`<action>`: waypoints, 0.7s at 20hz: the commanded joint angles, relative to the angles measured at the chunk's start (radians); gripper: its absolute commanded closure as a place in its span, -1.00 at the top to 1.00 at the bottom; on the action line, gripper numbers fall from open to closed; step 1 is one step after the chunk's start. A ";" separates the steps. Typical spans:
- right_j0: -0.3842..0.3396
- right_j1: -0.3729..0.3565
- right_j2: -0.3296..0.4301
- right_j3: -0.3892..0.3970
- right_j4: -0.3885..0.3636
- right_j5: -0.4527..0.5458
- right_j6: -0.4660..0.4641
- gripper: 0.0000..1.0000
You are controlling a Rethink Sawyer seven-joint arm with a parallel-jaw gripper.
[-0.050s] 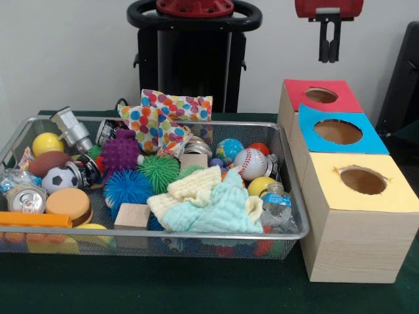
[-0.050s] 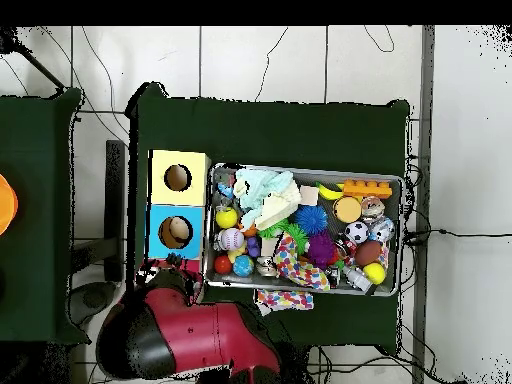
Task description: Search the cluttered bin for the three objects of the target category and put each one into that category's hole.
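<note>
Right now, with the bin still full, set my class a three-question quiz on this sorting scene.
1. True or false: the pincer hangs above the boxes, holding nothing.
2. Which box top lies nearest the front camera? A) red B) blue C) yellow
3. Fill in: the white ball with red stitching in the wire bin is a ____.

Key:
1. True.
2. C: the yellow top is nearest, then the blue top, then the red top.
3. Baseball.
</note>
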 commanded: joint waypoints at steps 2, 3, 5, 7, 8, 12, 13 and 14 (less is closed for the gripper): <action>-0.063 0.042 0.092 0.012 -0.058 0.074 -0.051 -1.00; -0.072 0.056 0.089 0.007 -0.070 0.065 -0.056 -1.00; -0.089 0.089 0.079 -0.011 -0.093 0.059 -0.069 -1.00; -0.099 0.107 0.070 -0.032 -0.117 0.064 -0.081 -1.00; -0.101 0.111 0.065 -0.036 -0.124 0.068 -0.081 -1.00; -0.143 0.161 0.085 -0.047 -0.147 0.051 -0.080 -1.00; -0.152 0.182 0.086 -0.054 -0.155 0.040 -0.075 -1.00; -0.155 0.191 0.085 -0.058 -0.162 0.030 -0.068 -1.00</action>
